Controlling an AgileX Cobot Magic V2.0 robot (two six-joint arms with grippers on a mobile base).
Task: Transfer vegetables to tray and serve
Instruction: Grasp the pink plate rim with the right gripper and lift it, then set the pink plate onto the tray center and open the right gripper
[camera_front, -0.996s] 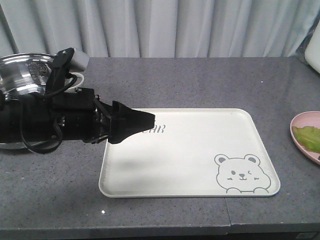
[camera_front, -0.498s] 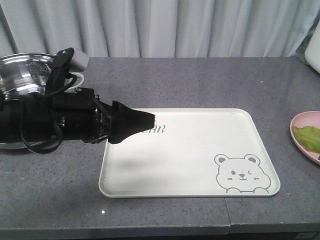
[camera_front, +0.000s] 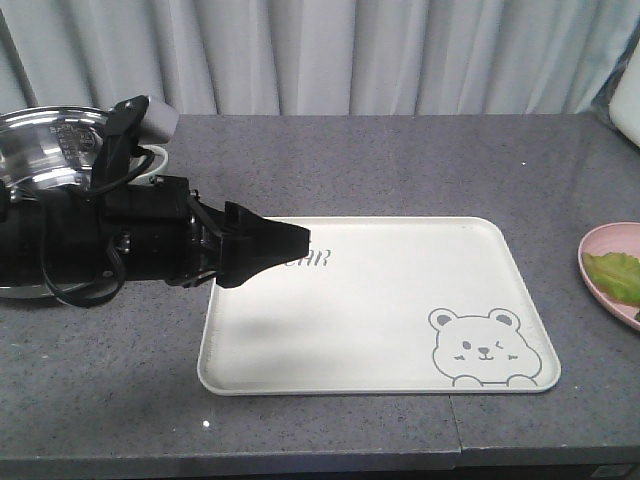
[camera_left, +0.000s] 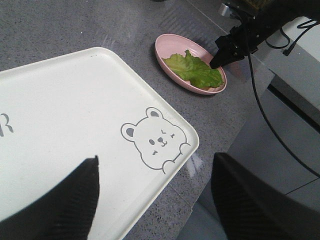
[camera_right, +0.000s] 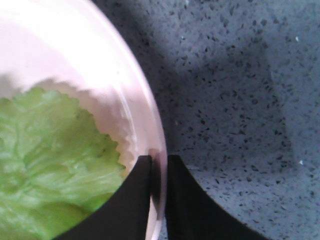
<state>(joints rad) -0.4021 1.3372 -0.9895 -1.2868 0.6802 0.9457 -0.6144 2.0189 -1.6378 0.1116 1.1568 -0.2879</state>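
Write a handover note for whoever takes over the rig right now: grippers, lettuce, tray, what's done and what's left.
Left gripper: open, holding nothing, hovering over the tray.
Right gripper: closed on the rim of the pink plate, which sits right of the tray.
Lettuce: all on the plate; none on the tray.
Done: nothing transferred yet.
Left: move the lettuce onto the tray, then serve.

The only lettering stands on the tray (camera_front: 400, 300). In the front view, grey capitals ending in "R" show toward its 10 o'clock corner, the rest hidden behind the left arm's fingers (camera_front: 285, 240). The left wrist view shows a lone "R" at its 9 o'clock edge.
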